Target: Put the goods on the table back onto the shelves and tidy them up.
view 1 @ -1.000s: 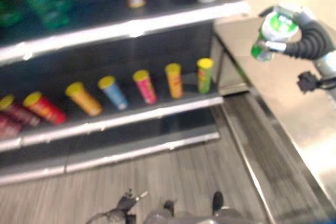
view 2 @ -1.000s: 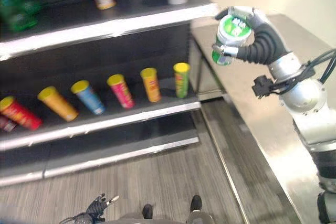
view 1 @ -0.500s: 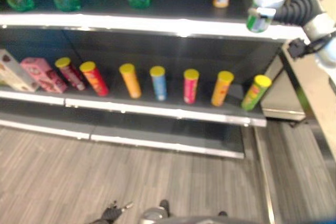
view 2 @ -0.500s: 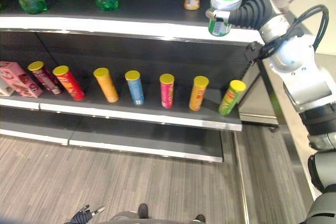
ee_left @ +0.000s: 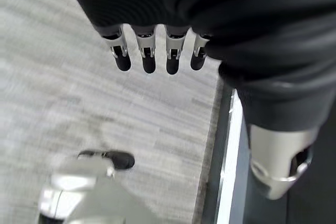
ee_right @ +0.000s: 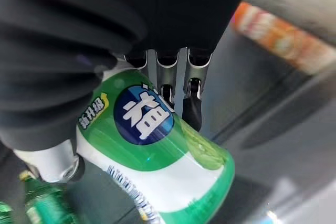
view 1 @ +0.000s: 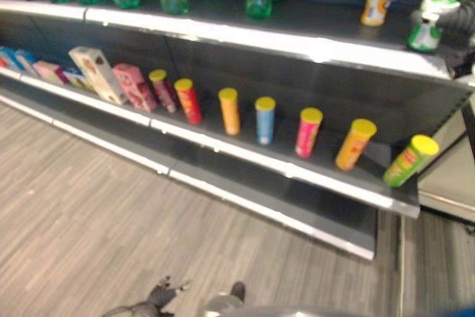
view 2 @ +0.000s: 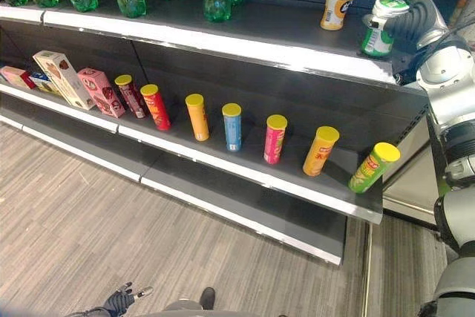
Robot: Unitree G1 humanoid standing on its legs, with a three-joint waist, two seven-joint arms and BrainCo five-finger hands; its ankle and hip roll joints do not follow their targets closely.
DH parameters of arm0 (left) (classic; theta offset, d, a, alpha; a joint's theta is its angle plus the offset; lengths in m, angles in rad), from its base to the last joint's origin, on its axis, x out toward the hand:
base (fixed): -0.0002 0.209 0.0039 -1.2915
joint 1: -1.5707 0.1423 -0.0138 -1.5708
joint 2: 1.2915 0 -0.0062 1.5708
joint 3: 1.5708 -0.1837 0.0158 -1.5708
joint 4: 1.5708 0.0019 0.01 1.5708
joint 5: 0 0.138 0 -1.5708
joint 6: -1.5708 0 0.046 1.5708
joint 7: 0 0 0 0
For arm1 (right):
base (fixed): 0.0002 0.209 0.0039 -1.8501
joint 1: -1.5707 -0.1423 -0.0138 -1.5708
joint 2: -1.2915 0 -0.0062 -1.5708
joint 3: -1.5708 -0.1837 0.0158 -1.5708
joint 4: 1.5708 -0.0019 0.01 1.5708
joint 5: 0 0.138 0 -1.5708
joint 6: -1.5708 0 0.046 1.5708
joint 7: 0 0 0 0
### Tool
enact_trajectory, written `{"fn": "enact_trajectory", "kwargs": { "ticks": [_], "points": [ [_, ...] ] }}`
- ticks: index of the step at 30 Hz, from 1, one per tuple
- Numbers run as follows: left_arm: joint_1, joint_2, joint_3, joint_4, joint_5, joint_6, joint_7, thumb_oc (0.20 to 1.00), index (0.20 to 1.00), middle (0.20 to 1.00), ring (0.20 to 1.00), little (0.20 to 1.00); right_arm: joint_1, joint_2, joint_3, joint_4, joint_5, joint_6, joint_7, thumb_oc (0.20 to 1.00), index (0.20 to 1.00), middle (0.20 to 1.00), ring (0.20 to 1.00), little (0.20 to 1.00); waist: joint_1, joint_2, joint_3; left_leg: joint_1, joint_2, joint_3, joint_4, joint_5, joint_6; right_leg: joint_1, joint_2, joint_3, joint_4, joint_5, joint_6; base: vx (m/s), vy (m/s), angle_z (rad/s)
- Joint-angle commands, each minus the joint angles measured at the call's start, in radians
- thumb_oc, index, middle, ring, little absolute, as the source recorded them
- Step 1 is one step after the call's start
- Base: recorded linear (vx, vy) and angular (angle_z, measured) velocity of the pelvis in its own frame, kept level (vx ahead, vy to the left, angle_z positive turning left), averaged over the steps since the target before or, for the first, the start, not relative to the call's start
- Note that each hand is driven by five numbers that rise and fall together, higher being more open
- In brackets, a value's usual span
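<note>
the right robot hand (view 2: 413,17) is curled round a green and white tub (view 2: 381,26) above the top shelf (view 2: 245,38), beside two orange jars (view 2: 336,2). seven chip tubes (view 2: 232,126) stand below.

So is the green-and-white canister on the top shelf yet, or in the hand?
In the right hand: fingers curl round the green-and-white canister above the top shelf; contact with the shelf cannot be told.

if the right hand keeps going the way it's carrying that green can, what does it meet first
Most likely the top shelf board: the right hand, curled round the green can, hovers over its right end. The orange-and-white cups stand off to the left; depth is unclear.
</note>
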Motion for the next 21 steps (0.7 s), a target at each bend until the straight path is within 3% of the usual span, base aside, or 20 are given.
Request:
{"fn": "enact_trajectory", "kwargs": {
  "ticks": [1,21],
  "points": [
    [-0.037,0.059,-0.028,0.019,-0.026,-0.021,0.008,1.0,1.0,1.0,1.0,1.0,-0.128,0.006,0.072,0.001,0.041,-0.031,-0.012,0.2,0.2,0.2,0.2,0.2,0.03,-0.071,-0.036,-0.005,-0.03,0.027,0.005,-0.088,-0.028,-0.054,-0.014,0.001,0.053,-0.022,0.01,0.04,-0.05,0.08],
    [-0.04,0.037,-0.04,0.056,-0.022,-0.012,0.026,1.0,1.0,1.0,1.0,1.0,-0.142,0.084,0.061,0.039,0.001,-0.026,-0.044,0.2,0.2,0.2,0.2,0.2,0.048,-0.085,-0.051,-0.006,-0.039,0.004,0.003,-0.09,-0.028,-0.027,-0.034,-0.072,0.047,-0.026,0.011,0.02,0.009,0.1]
  ]
}}
